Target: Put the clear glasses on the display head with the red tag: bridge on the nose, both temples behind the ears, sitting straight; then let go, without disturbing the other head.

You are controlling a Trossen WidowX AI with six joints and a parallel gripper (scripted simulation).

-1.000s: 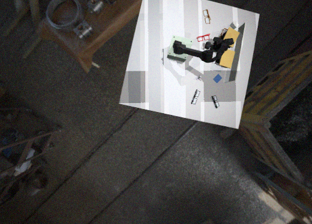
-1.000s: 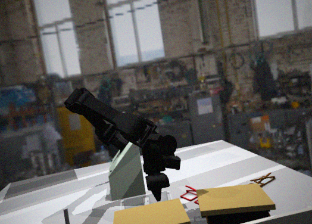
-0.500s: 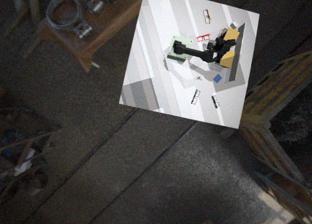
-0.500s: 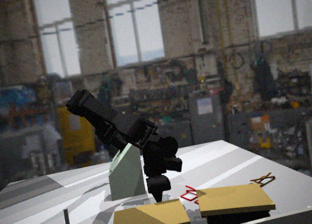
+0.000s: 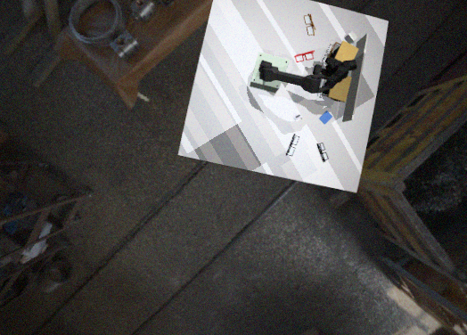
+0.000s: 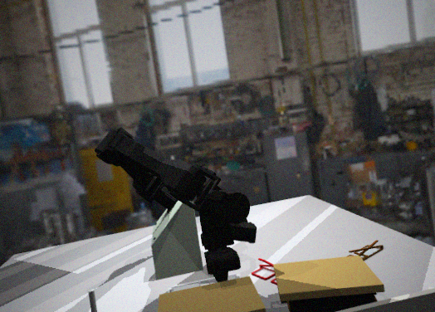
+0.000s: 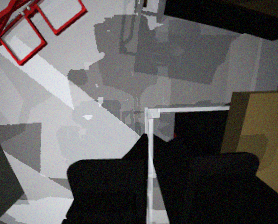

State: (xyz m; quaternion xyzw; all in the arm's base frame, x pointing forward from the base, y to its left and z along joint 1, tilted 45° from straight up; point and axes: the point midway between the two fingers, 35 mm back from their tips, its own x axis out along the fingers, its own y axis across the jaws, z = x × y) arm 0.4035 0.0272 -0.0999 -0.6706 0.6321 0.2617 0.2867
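Observation:
The clear glasses (image 6: pixel 185 286) (image 7: pixel 190 108) are held at their pale frame. My gripper (image 6: pixel 222 280) (image 7: pixel 147 137) is shut on the frame; in the wrist view one pale bar runs down between the black fingers and another runs right, across the near head. The near display head (image 6: pixel 212 295) (image 7: pixel 200 132) (image 5: pixel 340 90) has a black body and tan top; a tiny red speck shows at its dark side. The other head (image 5: pixel 346 52) (image 6: pixel 328 276) (image 7: pixel 225 19) stands beside it. Nose, ears and whether the temples touch the head are hidden.
Red glasses (image 5: pixel 304 57) (image 7: pixel 34 54) lie near the heads, with brown glasses (image 5: pixel 309 25) farther off. A grey panel (image 5: pixel 356 81) stands in front of the heads in the exterior view. A blue square (image 5: pixel 325 117) and two dark glasses lie on the other side. A green block (image 5: pixel 263 85) (image 6: pixel 174 254) stands by the arm base.

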